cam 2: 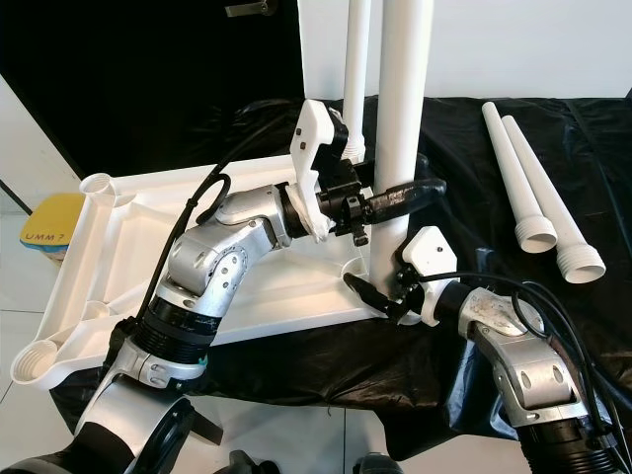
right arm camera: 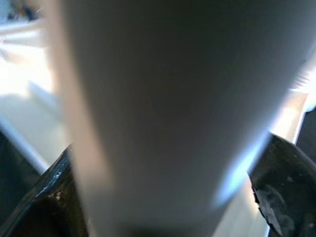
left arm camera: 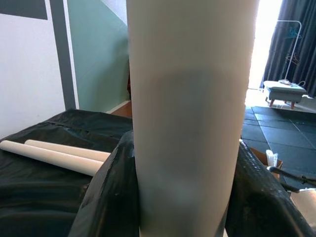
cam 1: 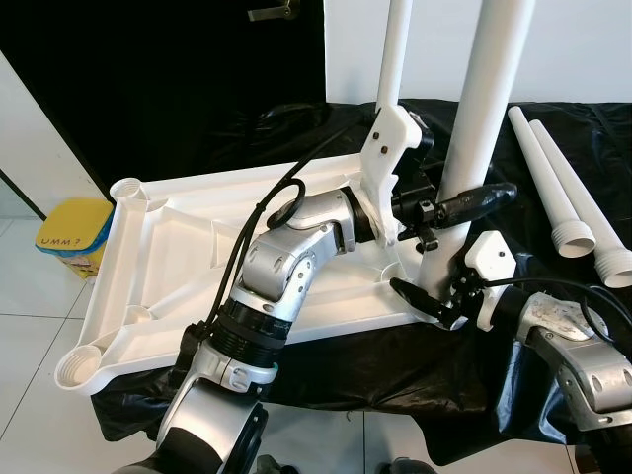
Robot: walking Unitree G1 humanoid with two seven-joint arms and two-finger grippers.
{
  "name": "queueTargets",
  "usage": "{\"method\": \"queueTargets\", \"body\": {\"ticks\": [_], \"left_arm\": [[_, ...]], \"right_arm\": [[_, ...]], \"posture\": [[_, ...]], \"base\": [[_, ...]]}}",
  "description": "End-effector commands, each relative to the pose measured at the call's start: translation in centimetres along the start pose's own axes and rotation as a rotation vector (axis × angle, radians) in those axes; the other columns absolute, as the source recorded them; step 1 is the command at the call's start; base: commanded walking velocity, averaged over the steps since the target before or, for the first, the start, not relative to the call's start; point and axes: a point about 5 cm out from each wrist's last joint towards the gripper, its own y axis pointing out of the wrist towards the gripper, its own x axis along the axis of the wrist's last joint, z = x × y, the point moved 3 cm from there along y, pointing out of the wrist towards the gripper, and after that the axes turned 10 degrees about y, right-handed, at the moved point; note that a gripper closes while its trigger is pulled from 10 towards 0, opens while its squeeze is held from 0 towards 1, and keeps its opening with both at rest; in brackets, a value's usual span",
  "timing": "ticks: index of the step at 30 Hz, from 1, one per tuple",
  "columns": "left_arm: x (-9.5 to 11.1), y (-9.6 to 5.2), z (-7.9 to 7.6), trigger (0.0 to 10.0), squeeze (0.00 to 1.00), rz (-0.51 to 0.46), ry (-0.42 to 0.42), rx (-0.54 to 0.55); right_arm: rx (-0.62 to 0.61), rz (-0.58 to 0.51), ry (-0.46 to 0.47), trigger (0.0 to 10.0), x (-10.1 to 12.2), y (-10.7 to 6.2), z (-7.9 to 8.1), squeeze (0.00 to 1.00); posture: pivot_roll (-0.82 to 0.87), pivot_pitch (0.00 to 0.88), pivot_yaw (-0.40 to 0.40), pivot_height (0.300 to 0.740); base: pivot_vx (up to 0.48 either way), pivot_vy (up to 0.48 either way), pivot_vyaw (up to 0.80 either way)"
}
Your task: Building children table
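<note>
Left gripper [cam 1: 456, 209]: clamping around the near upright leg [cam 1: 487, 109], partway up.
Right gripper [cam 1: 434, 299]: closing on that leg's base, right at the corner socket.
Tabletop [cam 1: 188, 247]: lying upside down on the black cloth [cam 1: 395, 365]; a second leg [cam 1: 395, 59] is standing just behind.
Spare legs [cam 1: 568, 197]: two lying together on the cloth, well apart to the right.
Risk: if the leg is tilting as it turns, the thread could be crossing, or the tabletop sliding off the edge.
Yellow bin [cam 1: 74, 237]: sitting on the floor; contents hidden.

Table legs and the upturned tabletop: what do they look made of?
The gripped upright leg and loose legs look like matte white moulded plastic tubes with ribbed, threaded-looking ends. The tabletop appears the same plastic, with moulded ribs and corner sockets.
</note>
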Motion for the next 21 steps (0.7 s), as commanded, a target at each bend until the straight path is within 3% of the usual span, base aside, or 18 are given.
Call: {"method": "queueTargets", "body": {"ticks": [1, 2, 8, 18, 19, 20, 21], "left_arm": [[1.2, 0.8, -1.0, 10.0, 0.0, -0.039, 0.023, -0.081], [1.2, 1.0, -0.7, 10.0, 0.0, -0.03, 0.026, -0.043], [1.1, 1.4, 0.1, 10.0, 0.0, -0.014, 0.012, 0.042], [1.8, 2.0, 0.2, 10.0, 0.0, -0.025, 0.013, 0.068], [1.9, 2.0, 0.2, 10.0, 0.0, -0.029, 0.015, 0.067], [1.9, 2.0, 0.2, 10.0, 0.0, -0.029, 0.015, 0.067], [2.0, 2.1, 0.1, 10.0, 0.0, -0.03, 0.018, 0.067]], "right_arm": [[-0.021, -0.026, 0.016, 10.0, 0.4, 0.2, 0.1, 1.0], [-0.037, -0.037, 0.023, 10.0, 0.5, 0.2, 0.4, 0.0], [-0.093, -0.083, 0.037, 10.0, 0.9, 0.8, 1.2, 0.0], [-0.209, -0.105, 0.049, 10.0, 0.7, 2.2, 1.9, 0.0], [-0.223, -0.11, 0.06, 1.8, 0.6, 2.2, 1.9, 0.0], [-0.223, -0.11, 0.06, 1.8, 0.6, 2.2, 1.9, 0.0], [-0.243, -0.111, 0.073, 0.0, 0.6, 2.2, 1.7, 0.0]], "posture": [[-0.25, 0.055, 0.03, 0.74], [-0.25, 0.054, 0.03, 0.74], [-0.25, 0.05, 0.032, 0.74], [-0.25, 0.047, 0.038, 0.74], [-0.26, 0.047, 0.042, 0.74], [-0.26, 0.047, 0.042, 0.74], [-0.26, 0.046, 0.043, 0.74]], "base": [[0.0, 0.0, 0.0], [0.0, 0.0, 0.0], [0.0, 0.0, 0.0], [0.0, 0.0, 0.0], [0.0, 0.0, 0.0], [0.0, 0.0, 0.0], [0.0, 0.0, 0.0]]}}
